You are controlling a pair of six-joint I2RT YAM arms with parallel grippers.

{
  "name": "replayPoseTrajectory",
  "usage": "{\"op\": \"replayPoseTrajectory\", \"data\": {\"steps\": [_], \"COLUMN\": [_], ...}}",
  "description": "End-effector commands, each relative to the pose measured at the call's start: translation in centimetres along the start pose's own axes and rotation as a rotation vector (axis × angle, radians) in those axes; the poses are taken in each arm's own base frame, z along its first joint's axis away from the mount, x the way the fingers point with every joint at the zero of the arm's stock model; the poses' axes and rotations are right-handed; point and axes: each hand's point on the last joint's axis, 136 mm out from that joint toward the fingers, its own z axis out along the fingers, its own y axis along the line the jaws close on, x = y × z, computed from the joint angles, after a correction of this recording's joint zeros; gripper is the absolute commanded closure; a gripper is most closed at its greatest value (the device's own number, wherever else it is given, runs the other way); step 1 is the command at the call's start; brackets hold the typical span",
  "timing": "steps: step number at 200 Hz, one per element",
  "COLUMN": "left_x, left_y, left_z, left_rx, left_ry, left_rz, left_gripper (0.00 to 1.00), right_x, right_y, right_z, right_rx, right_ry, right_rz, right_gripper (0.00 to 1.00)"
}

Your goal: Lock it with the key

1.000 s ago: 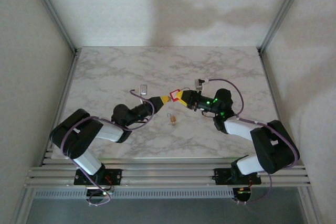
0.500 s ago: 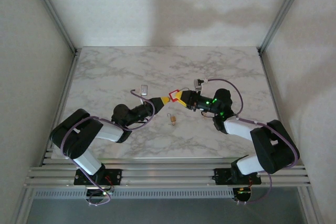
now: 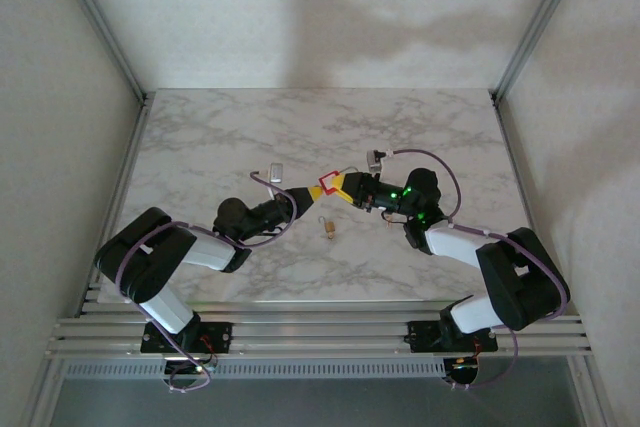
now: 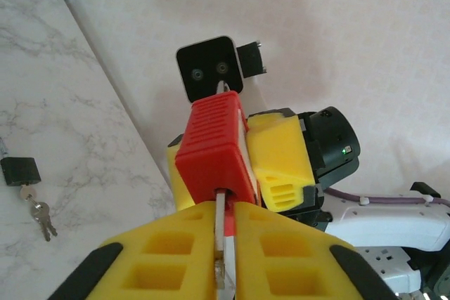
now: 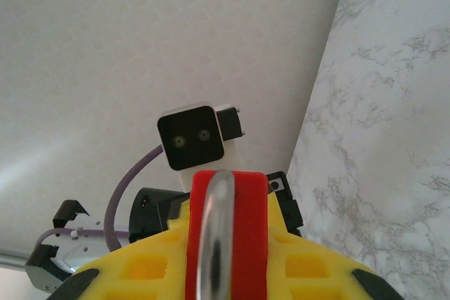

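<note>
Left gripper (image 3: 312,190) pinched shut on the key (image 4: 221,217), whose blade sits in the base of the red padlock (image 3: 326,187). Padlock held up over mid-desk (image 3: 420,127), shackle end toward the right arm. Small padlock (image 3: 328,228) with keys lies on the desk just nearer. Right gripper (image 3: 343,184) clamped on the red padlock's body

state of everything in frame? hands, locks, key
left hand: shut on the key
right hand: shut on the red padlock
key: pinched, blade at the red padlock's keyway
red padlock: held off the table; whether its shackle is latched, cannot tell
small padlock: lying on the table, keys attached, untouched
</note>
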Motion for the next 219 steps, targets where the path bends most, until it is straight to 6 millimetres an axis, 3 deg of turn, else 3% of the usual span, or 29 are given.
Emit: {"op": "replayPoseTrajectory", "data": {"steps": [1, 13, 67, 210, 213, 219], "left_x": [-0.5, -0.5, -1.0, -0.4, -0.4, -0.4], "left_y": [-2.1, -2.1, -2.6, -3.7, -3.7, -3.7], "left_z": [0.5, 0.5, -0.7, -2.8, -2.8, -2.7], "left_rx": [0.071, 0.07, 0.077, 0.146, 0.145, 0.145], "left_ry": [0.002, 0.004, -0.062, -0.121, -0.123, -0.124], "left_rz": [0.058, 0.059, 0.09, 0.052, 0.052, 0.053], "left_gripper": [0.92, 1.0, 1.0, 1.0, 1.0, 1.0], "right_x": [-0.1, 0.0, 0.0, -2.3, -1.8, -1.8], "right_y": [1.4, 1.4, 1.4, 2.2, 1.2, 1.2], "right_z": [0.7, 0.8, 0.6, -2.6, -2.9, -3.0], "right_rx": [-0.04, -0.041, -0.03, -0.032, -0.014, -0.013], "right_ry": [0.025, 0.031, 0.013, -0.218, -0.216, -0.224], "right_rz": [-0.053, -0.054, -0.064, -0.136, -0.118, -0.119], "right_gripper": [1.0, 1.0, 1.0, 1.0, 1.0, 1.0]}}
